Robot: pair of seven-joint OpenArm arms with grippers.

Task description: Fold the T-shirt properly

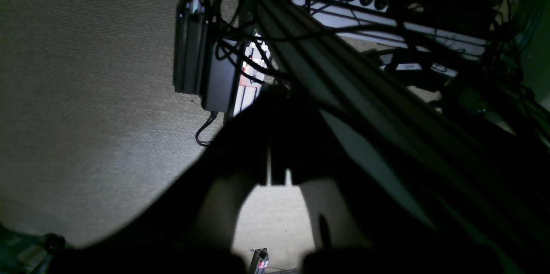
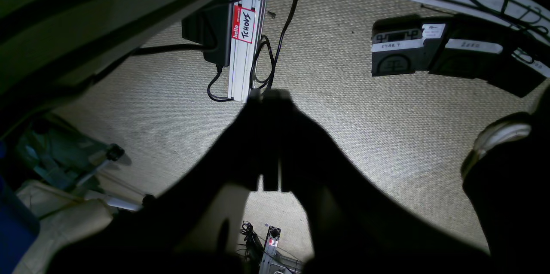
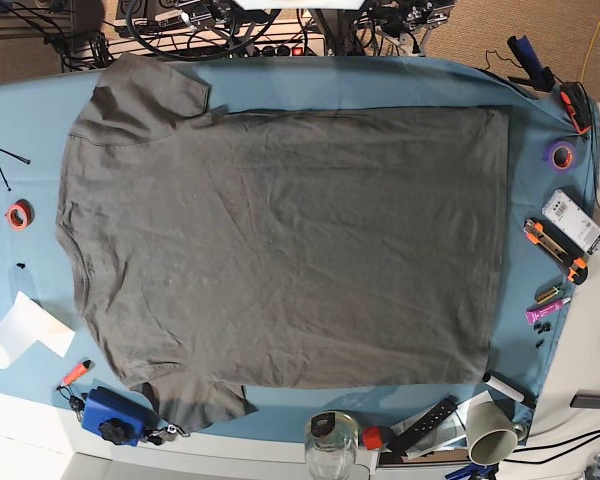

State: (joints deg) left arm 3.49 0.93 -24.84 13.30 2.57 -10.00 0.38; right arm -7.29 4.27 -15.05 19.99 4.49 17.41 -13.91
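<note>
— Across the frame's centre in the base view, the T-shirt (image 3: pixel 280 245) lies flat, collar left, hem right, long axis horizontal.
— Jaws?
— Left gripper (image 1: pixel 278 181) and right gripper (image 2: pixel 270 188) both closed, empty, over carpet, away from it.

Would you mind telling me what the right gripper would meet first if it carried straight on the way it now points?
The right gripper is shut and points at the carpeted floor, probably just short of the upright aluminium post with the red name sticker. Nothing shows in between, though depth is hard to judge.
</note>
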